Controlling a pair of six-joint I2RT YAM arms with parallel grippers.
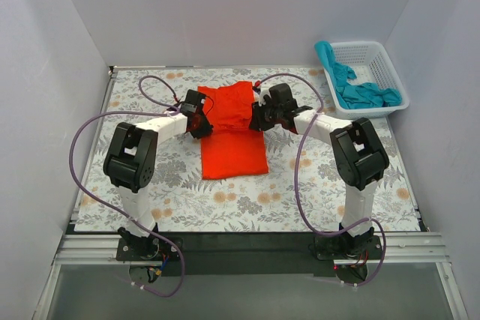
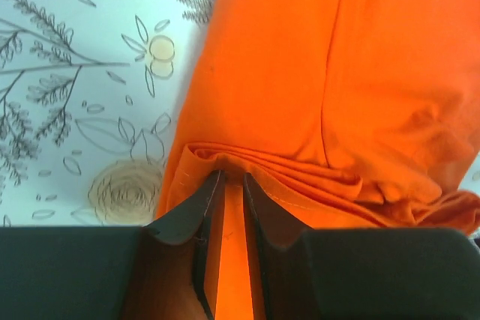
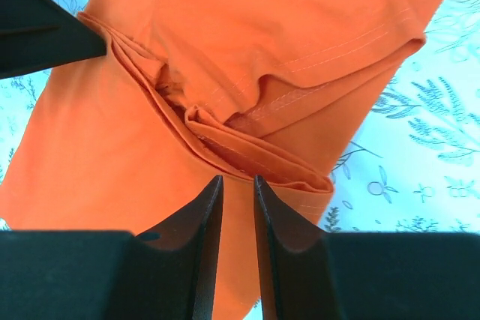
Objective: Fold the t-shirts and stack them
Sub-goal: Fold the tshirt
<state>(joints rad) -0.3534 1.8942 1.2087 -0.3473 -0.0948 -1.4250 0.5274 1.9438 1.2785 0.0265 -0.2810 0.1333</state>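
Observation:
The orange-red t-shirt (image 1: 232,151) lies mid-table, its near half flat and its far half bunched into folds. My left gripper (image 1: 201,127) is at the shirt's left edge. Its jaws (image 2: 232,176) stand narrow, with the tips under a folded edge of the shirt (image 2: 300,73) and orange cloth filling the gap. My right gripper (image 1: 257,118) is at the right edge. Its jaws (image 3: 238,179) are slightly apart, with the tips above a stack of folds in the shirt (image 3: 247,20) and flat cloth showing between them. The teal t-shirt (image 1: 360,94) lies crumpled in the basket.
The white lattice basket (image 1: 386,65) stands at the back right corner of the floral tablecloth (image 1: 300,192). White walls enclose the table on three sides. Purple cables loop from both arms. The dark shape (image 3: 37,28) at the upper left of the right wrist view is the other gripper.

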